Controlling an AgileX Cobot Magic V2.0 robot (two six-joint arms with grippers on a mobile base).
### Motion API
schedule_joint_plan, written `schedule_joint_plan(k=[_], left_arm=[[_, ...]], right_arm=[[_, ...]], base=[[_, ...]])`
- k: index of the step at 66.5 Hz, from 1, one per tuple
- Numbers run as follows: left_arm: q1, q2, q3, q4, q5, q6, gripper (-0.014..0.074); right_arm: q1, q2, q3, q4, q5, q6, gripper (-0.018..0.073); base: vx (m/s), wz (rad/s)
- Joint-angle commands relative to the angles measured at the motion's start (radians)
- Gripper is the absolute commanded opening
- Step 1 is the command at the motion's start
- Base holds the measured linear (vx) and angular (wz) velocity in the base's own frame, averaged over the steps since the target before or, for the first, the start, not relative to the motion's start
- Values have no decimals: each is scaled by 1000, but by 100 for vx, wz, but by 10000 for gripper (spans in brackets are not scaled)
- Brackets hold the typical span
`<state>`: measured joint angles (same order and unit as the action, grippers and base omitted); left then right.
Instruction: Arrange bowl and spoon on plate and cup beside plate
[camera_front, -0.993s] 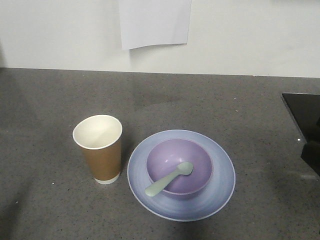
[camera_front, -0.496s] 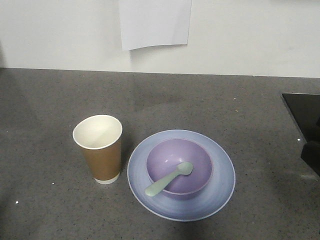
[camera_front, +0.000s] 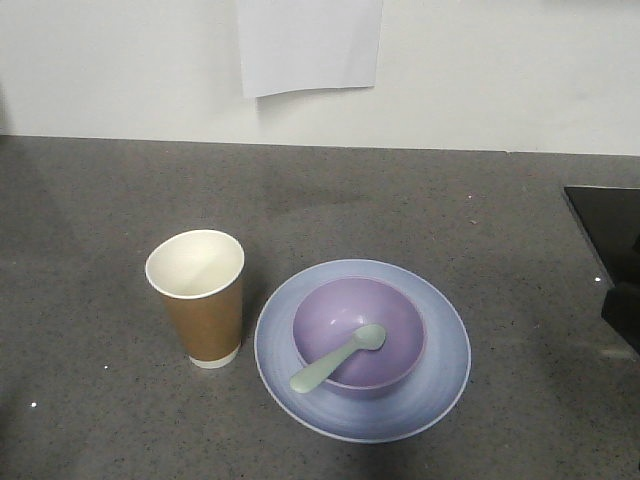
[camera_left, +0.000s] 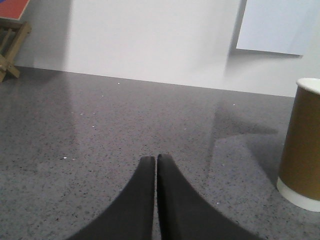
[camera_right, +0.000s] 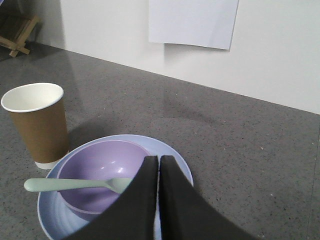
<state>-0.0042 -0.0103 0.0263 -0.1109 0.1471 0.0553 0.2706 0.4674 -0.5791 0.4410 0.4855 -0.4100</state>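
Grey speckled stone makes up the tabletop (camera_front: 420, 190), backed by a white wall with a sheet of paper (camera_front: 310, 45) stuck on it. On it the plate (camera_front: 440, 375) lies flat with the bowl (camera_front: 385, 315) sitting near its middle, and the spoon (camera_front: 338, 359) rests with its head inside the bowl and its handle leaning out over the bowl's near-left rim above the plate. The cup (camera_front: 197, 298) stands upright just beside the plate on its left, close but apparently not touching. By that layout the arrangement looks complete. The left hand (camera_left: 155, 162) has its fingers pressed together on nothing, low over bare tabletop with the cup near it on its right. The right hand (camera_right: 158, 162) is likewise closed and empty, hanging well above the level of the plate and the bowl's rim. That is where trouble could come from: a pull-away that dips far enough could clip the bowl's rim, jolt the plate, or flick the spoon off its perch, since only the rim props it. A sideways sweep by the left hand could tip the tall, light cup. Against the pictures from a moment earlier, nothing on the tabletop has shifted: cup, plate, bowl and spoon sit exactly as they did
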Motion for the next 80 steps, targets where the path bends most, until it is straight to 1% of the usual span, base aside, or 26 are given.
schedule_joint_plan(k=[1, 9, 15, 21, 29, 36, 80], left_arm=[[-1, -15, 21, 30, -83, -20, -6], [-1, -15, 21, 30, -83, -31, -6], [-1, -15, 21, 55, -83, -36, -6], [-2, -15, 21, 99, -83, -96, -6], [-11, -15, 21, 103, -83, -136, -6], [-22, -15, 21, 99, -82, -136, -6], [-22, -15, 21, 99, -76, -136, -6]], right_arm=[[-3, 5, -27, 12, -63, -3, -4], [-3, 5, -27, 12, -63, -3, -4], [-3, 5, -27, 12, -63, -3, -4], [-3, 5, -27, 12, -63, -3, -4], [-3, 5, -27, 12, -63, -3, -4], [-3, 5, -27, 12, -63, -3, -4], [-3, 5, -27, 12, -64, -3, -4]], base=[[0, 0], [0, 0], [0, 0], [0, 0], [0, 0], [0, 0], [0, 0]])
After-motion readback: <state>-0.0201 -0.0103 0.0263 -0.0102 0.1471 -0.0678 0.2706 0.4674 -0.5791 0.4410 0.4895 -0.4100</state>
